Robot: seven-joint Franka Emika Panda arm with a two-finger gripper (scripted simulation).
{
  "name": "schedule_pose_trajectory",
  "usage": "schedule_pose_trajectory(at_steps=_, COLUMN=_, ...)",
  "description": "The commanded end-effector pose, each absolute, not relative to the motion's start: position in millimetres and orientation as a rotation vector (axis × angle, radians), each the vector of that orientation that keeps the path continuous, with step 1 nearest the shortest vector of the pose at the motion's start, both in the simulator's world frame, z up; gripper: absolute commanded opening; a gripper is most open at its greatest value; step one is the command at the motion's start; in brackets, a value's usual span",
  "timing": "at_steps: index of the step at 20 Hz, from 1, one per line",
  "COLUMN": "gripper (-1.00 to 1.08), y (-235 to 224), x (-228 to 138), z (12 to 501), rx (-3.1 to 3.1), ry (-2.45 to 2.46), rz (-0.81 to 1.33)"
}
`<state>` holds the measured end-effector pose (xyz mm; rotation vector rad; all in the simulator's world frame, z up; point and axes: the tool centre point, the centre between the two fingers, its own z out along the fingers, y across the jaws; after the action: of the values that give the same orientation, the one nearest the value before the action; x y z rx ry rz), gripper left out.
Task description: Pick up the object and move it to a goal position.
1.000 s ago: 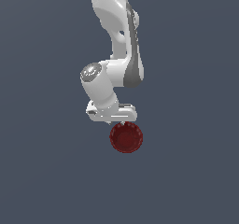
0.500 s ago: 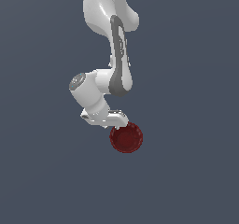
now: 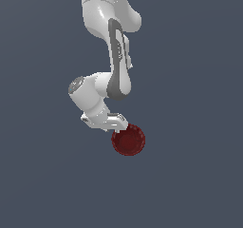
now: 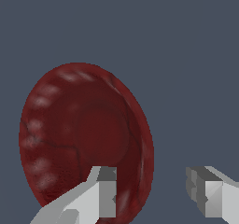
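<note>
The end effector, fingers apart, straddles the bowl's rim.

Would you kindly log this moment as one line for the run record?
phase: approach | gripper: open, tilted | bowl: on surface, not gripped | one finger over bowl, other beside rim

White arm's wrist has swung further toward the exterior view's left and tilted. The white gripper now meets the small dark red round bowl from its upper-left edge, no longer directly above it.
</note>
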<state>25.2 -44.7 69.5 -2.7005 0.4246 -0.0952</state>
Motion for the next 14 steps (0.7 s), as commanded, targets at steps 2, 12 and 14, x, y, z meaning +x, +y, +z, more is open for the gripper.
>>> schedule_pose_trajectory(at_steps=2, gripper=0.28, y=-42, x=26, z=65, rx=-2.700, ry=0.424, rz=-0.095)
schedule_pose_trajectory(at_steps=12, gripper=-1.00, y=-33, x=28, z=42, rx=-2.697, ry=0.427, rz=-0.097)
schedule_pose_trajectory(at_steps=14, gripper=-1.00, y=-33, x=28, z=42, rx=-2.697, ry=0.427, rz=-0.097)
